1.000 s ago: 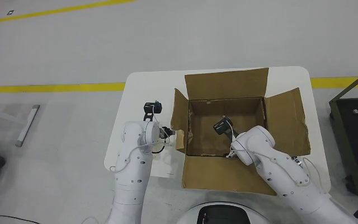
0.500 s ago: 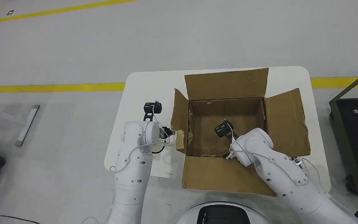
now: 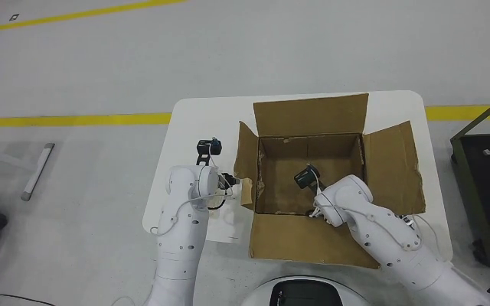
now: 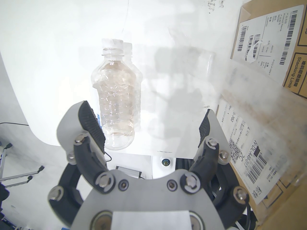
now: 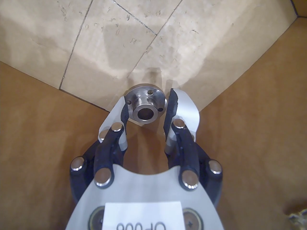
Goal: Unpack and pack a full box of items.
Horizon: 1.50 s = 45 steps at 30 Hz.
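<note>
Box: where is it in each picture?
Top view: box open mid-table, flaps spread.
Left wrist view: its labelled outer wall beside the open left gripper.
Right wrist view: its inside around the right gripper and flange.
Landmark: the right gripper, also inside the box in the top view.

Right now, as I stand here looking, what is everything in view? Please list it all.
open brown cardboard box: one, brown, on the table
round silver metal flange: one, silver, on the box floor
clear plastic bottle with a white cap: one, clear, upright on the table beside the box
white rounded table: one, white, under the box
yellow floor stripes: two, yellow, on the grey floor beyond the table
left pincer: one, black pads, open over the table near the bottle
right pincer: one, down inside the box at the flange
</note>
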{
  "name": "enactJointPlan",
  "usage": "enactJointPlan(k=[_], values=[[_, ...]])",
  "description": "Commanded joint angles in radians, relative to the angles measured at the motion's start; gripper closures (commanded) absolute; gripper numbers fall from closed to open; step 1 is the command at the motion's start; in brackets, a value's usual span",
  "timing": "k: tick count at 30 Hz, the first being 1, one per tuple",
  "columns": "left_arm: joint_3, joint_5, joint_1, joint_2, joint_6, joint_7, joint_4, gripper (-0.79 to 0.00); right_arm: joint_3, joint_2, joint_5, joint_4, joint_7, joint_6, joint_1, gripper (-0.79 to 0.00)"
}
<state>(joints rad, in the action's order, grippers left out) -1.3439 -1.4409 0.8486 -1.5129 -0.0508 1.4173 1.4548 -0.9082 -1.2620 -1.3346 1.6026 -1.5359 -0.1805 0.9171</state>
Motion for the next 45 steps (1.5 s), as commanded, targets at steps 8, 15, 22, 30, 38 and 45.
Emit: enactJointPlan(k=[8, 15, 22, 30, 38, 45], values=[[0.000, 0.000, 0.000, 0.000, 0.000, 0.000, 0.000, -0.785, 0.011, 0.011, 0.003, 0.016, 0.000, -0.012, -0.013, -0.409], [0.000, 0.000, 0.000, 0.000, 0.000, 0.000, 0.000, -0.785, 0.012, 0.025, -0.001, 0.028, 0.000, -0.013, -0.003, -0.391], [0.000, 0.000, 0.000, 0.000, 0.000, 0.000, 0.000, -0.785, 0.032, 0.030, 0.016, 0.006, 0.000, -0.023, -0.015, -0.391], [0.000, 0.000, 0.000, 0.000, 0.000, 0.000, 0.000, -0.785, 0.052, 0.036, 0.032, -0.012, 0.000, -0.033, -0.031, -0.379], [0.000, 0.000, 0.000, 0.000, 0.000, 0.000, 0.000, -0.785, 0.073, 0.040, 0.043, -0.022, 0.000, -0.043, -0.046, -0.280], [0.000, 0.000, 0.000, 0.000, 0.000, 0.000, 0.000, -0.785, 0.082, 0.042, 0.046, -0.031, 0.000, -0.051, -0.055, -0.175]])
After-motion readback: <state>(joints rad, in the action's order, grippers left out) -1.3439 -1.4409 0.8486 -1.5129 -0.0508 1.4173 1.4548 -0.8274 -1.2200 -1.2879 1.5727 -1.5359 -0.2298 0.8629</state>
